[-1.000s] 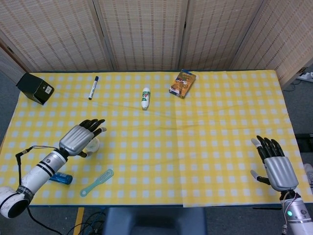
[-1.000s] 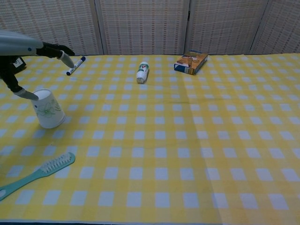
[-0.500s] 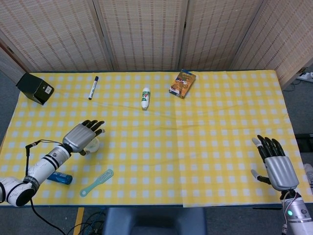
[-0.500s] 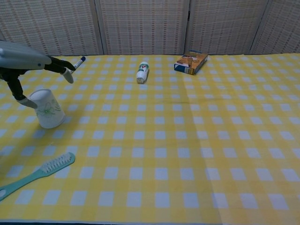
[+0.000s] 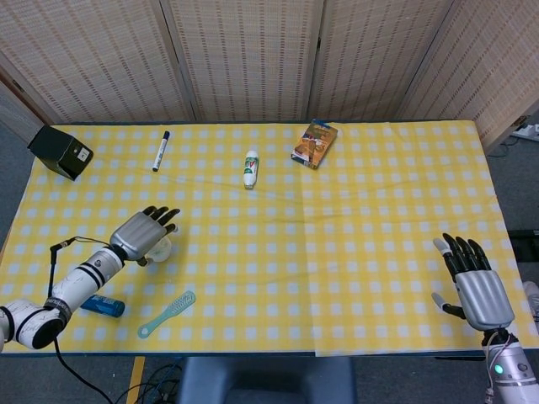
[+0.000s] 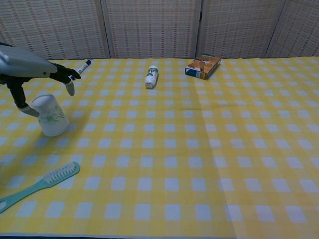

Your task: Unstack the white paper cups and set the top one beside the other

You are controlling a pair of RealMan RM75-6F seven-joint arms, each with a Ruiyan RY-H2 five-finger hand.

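The white paper cup stack (image 6: 50, 116) stands upside down near the table's left side, with a faint green print on its wall. In the head view much of the cup stack (image 5: 162, 247) shows beside my left hand (image 5: 143, 232). That left hand (image 6: 37, 69) hovers over the stack with fingers spread forward above it, while its thumb reaches down to the stack's left side near the top. My right hand (image 5: 470, 283) hovers open, palm down, near the front right edge, far from the cups; the chest view does not show it.
A teal brush (image 5: 167, 314) and a blue object (image 5: 104, 306) lie in front of the cups. Further back are a black box (image 5: 61, 151), a marker (image 5: 160, 150), a white bottle (image 5: 250, 168) and a snack box (image 5: 315, 143). Folding screens stand behind the table.
My left hand has sunk lower over the cup stack and its fingers have dipped down. The cups and my right hand stay where they were.
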